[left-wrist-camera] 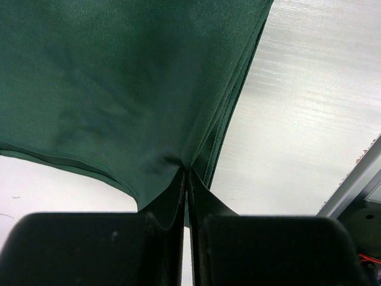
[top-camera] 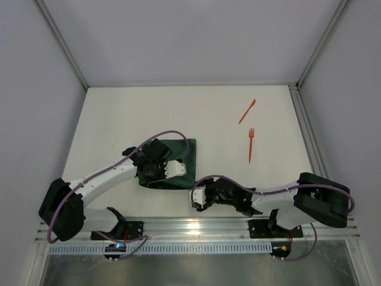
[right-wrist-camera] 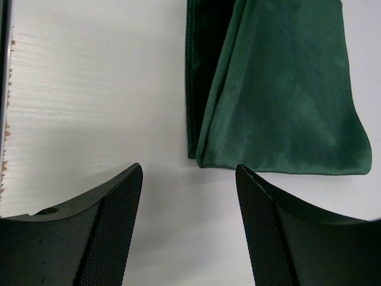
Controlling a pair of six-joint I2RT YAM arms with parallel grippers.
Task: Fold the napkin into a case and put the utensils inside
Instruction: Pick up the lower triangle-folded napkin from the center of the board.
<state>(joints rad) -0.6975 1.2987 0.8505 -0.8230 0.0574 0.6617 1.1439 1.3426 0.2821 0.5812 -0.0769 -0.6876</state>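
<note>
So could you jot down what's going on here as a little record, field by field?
napkin: dark green, partly folded into layers, lying on the table
left end effector: shut, pinching a fold of the napkin
right end effector: open, holding nothing, near the napkin's corner
knife: orange, on the table, far right, untouched
fork: orange, just nearer than the knife, apart from it
utensils in cloth: none yet

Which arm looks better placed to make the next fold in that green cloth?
Probably the left. Its gripper already pinches a corner of the napkin, while the right gripper sits open on bare table just short of the cloth.
</note>
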